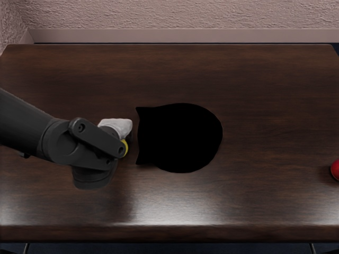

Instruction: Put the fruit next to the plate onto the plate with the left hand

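Observation:
A black plate [179,137] with two ear-like points on its left side lies at the middle of the dark wooden table. Just off its left edge only a small yellow sliver of the fruit [124,147] shows. The rest is hidden under my left hand [117,127], whose pale shape sits right over the fruit and close to the plate's rim. The dark left forearm and wrist [79,148] come in from the left edge and cover most of the hand. The plate holds nothing.
A red object [335,169] pokes in at the right edge of the table, mostly cut off. The table [175,211] ends in a front edge at the bottom and meets a wall at the back.

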`<state>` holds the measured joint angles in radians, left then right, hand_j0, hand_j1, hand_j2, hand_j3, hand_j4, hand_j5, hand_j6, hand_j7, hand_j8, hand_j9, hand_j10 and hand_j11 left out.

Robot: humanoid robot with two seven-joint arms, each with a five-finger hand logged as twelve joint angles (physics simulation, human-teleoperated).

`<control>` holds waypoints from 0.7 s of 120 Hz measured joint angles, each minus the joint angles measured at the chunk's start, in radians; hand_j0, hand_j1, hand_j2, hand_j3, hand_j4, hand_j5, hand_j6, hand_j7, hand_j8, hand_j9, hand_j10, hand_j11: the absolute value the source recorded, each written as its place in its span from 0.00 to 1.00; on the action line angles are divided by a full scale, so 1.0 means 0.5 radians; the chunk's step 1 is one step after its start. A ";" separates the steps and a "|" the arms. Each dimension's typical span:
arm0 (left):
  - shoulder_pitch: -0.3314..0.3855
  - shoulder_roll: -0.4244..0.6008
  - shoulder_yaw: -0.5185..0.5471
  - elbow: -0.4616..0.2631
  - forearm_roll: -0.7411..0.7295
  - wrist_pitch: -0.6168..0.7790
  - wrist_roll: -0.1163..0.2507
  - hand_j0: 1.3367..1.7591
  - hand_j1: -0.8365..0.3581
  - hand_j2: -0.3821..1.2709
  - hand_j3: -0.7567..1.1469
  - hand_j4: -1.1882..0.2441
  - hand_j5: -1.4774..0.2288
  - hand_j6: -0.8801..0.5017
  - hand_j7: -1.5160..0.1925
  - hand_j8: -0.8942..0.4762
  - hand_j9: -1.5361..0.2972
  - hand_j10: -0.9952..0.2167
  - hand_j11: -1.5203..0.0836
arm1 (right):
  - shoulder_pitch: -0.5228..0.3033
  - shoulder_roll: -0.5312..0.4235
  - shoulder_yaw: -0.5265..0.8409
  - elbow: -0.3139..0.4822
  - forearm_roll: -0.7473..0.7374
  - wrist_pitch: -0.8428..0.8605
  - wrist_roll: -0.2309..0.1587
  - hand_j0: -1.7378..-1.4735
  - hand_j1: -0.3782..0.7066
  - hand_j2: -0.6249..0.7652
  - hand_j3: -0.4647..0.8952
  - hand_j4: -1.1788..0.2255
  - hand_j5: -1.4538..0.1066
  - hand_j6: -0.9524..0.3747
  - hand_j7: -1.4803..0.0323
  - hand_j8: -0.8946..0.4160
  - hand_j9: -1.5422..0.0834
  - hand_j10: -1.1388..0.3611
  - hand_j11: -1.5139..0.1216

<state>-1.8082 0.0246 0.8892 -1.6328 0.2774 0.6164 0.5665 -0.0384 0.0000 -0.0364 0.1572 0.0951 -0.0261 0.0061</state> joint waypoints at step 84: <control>-0.165 0.095 0.008 -0.002 -0.023 -0.021 -0.002 0.75 0.47 0.45 0.40 0.31 0.24 0.38 0.28 0.36 0.27 0.30 0.30 | 0.000 0.000 0.000 0.000 0.000 0.000 0.000 0.30 0.06 0.44 0.34 0.82 0.90 0.69 0.95 0.66 0.92 0.74 0.90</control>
<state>-1.8906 0.0720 0.8930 -1.6340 0.2661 0.6056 0.5654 -0.0383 0.0000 -0.0366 0.1572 0.0951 -0.0261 0.0061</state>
